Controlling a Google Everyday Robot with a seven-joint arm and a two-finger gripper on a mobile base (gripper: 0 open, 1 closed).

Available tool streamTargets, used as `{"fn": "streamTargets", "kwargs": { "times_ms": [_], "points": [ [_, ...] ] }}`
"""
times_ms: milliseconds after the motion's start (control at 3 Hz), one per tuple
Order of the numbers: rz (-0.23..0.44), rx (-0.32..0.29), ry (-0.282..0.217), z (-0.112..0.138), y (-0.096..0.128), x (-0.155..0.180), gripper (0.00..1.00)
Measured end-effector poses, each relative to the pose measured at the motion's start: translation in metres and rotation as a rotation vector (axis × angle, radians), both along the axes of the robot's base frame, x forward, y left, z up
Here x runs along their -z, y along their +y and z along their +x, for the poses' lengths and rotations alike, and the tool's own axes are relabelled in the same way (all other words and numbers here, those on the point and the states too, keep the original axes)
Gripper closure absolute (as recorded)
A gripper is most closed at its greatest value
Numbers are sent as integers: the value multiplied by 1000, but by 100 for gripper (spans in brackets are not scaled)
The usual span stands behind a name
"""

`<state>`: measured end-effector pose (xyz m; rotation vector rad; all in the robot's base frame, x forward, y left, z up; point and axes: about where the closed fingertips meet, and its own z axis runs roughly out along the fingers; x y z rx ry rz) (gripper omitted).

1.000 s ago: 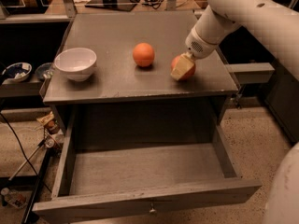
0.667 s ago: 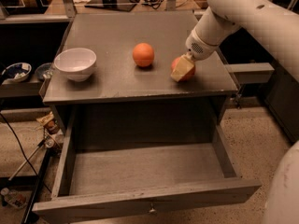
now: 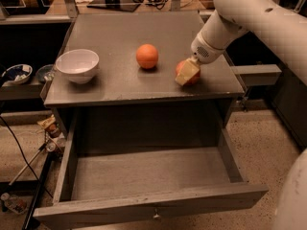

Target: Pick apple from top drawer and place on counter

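The apple (image 3: pixel 184 71) is reddish and rests on the counter (image 3: pixel 120 37) near its right front corner. My gripper (image 3: pixel 188 72) is at the apple, its pale fingers (image 3: pixel 187 74) covering the apple's front; only the apple's edges show around them. The white arm comes down from the upper right. The top drawer (image 3: pixel 148 176) stands pulled wide open below the counter, and its grey inside holds nothing I can see. A small metal knob (image 3: pixel 155 215) is on its front.
A smooth orange fruit (image 3: pixel 147 56) sits mid-counter, left of the apple. A white bowl (image 3: pixel 77 65) stands at the counter's left front. Dark shelves with dishes (image 3: pixel 17 74) lie left, cables on the floor at left.
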<state>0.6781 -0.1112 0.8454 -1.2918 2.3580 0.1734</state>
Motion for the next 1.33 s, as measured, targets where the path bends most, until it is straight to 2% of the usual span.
{"fn": "streamTargets", "kwargs": {
  "times_ms": [333,667,1000,1333],
  "points": [
    [0,0,0,0,0,0,42],
    [0,0,0,0,0,0,19],
    [0,0,0,0,0,0,0],
    [0,0,0,0,0,0,0]
  ]
}}
